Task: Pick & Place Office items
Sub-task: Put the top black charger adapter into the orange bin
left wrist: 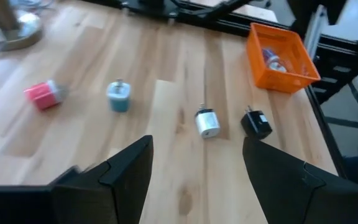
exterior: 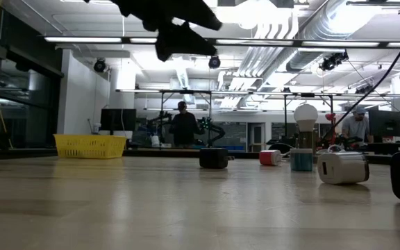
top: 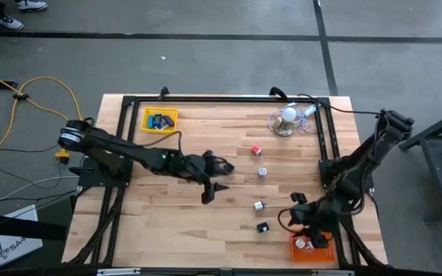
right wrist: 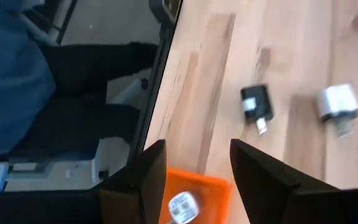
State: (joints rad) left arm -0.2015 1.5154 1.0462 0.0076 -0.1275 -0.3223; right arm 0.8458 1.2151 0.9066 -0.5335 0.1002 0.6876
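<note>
Plank-grained pale wood tabletop (top: 206, 230) carries five small blocky plastic pieces: red (top: 257, 150), teal (top: 262, 172), silver-white (top: 258, 205) and two black (top: 262, 227). Left gripper (top: 215, 178) hovers mid-table, fingers spread, empty. Right gripper (right wrist: 191, 180) hangs parted, empty, over the orange shallow tray (top: 313, 251), half hiding a white piece (right wrist: 182, 208) inside. Yellow tray (top: 159, 120) holds blue blocks (top: 158, 121), hard to make out.

Both arms are dark, nearly black, built of jointed segments. The left arm (top: 121, 149) carries a pale grey band near its base and a small green light midway. Each hand, left hand (left wrist: 194, 171) and right hand (right wrist: 194, 171), ends in two broad, angular black fingers.
</note>
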